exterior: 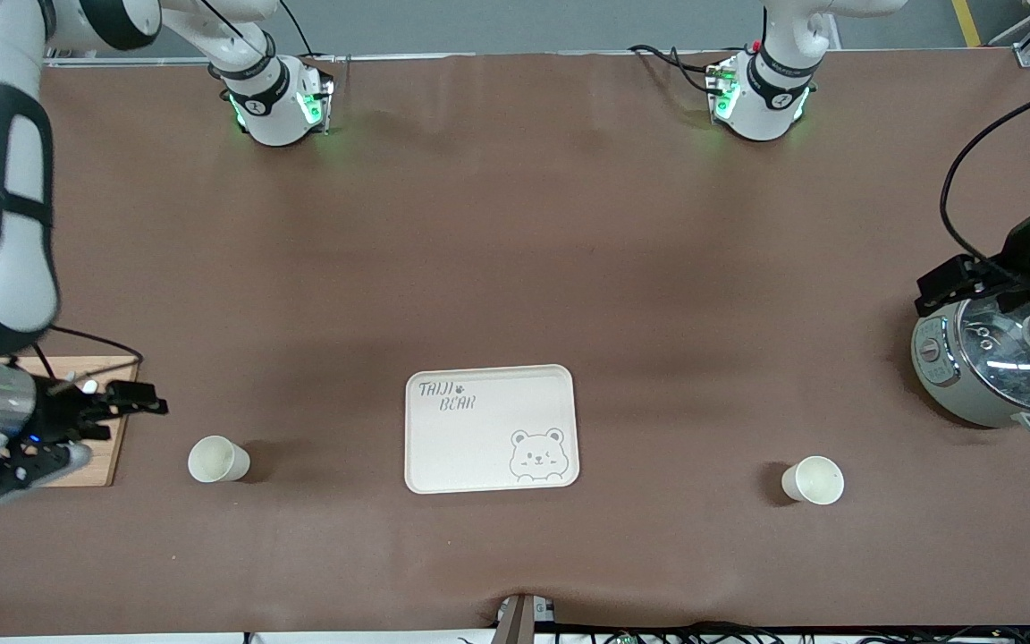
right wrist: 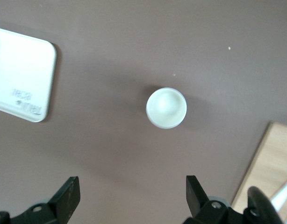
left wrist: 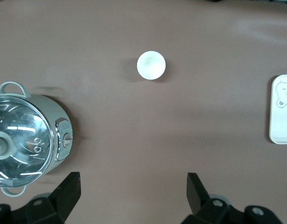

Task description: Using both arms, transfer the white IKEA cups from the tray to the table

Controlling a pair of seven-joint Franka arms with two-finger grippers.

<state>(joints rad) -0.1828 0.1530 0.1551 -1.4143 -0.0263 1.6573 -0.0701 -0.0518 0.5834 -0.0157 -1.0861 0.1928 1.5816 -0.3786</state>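
Nearest the front camera: brown table [exterior: 515,224], then the cream tray [exterior: 490,429], bare of cups. Both white cups stand upright on the table, one [exterior: 218,459] toward the right arm's end, one [exterior: 813,479] toward the left arm's (task looks complete). Right gripper [exterior: 77,434] hangs over the bamboo board [exterior: 95,465], jaws wide, empty. Left gripper [left wrist: 134,191] sits over the pot [exterior: 989,371], likewise wide and empty.

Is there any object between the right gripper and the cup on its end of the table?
Nothing visible does. The right gripper, open, hangs over the bamboo board; only bare table lies between it and the cup.
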